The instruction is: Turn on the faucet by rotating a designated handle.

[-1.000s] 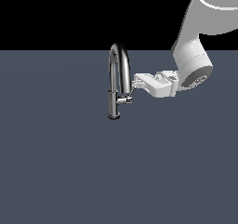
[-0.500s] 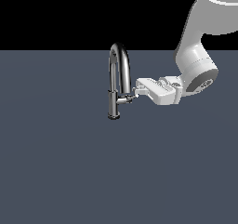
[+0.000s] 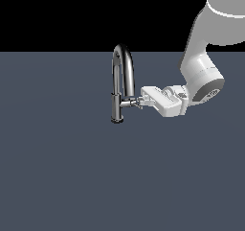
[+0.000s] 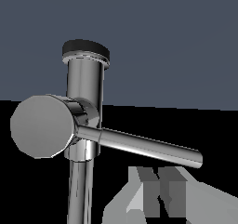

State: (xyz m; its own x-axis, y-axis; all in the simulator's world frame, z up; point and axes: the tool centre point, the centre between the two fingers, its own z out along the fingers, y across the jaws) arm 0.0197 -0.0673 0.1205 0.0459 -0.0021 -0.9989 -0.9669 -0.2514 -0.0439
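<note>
A: Reaching in from the exterior view's right, the pincer [image 3: 141, 100] lay level at the handle's [image 3: 130, 102] free end, its tips at or just short of touching it; I could not tell which.

B: Which way did the handle lie from it?

A: Straight ahead, toward the exterior view's left. The lever's long axis ran sideways out of the base's capped side stub, across the arm's reach. So I judged the coming move to be a push across that axis, to turn the lever down round the horizontal side stub.

B: Open or shut?

A: I could not tell. In the wrist view only two grey fingertips [image 4: 148, 195] showed close together under the handle [image 4: 139, 146], with nothing between them; the exterior view was too small to settle it.

B: And the lever itself?

A: A slim, shiny chrome rod with a round cap on the near side of the base, far shorter than the spout.

B: Beyond it?

A: The faucet [image 3: 122, 84] stood upright on the dark blue-grey surface [image 3: 62, 167], near the middle of the exterior view: a tall inverted-U spout on a darker cylindrical base, with plain black behind.
</note>
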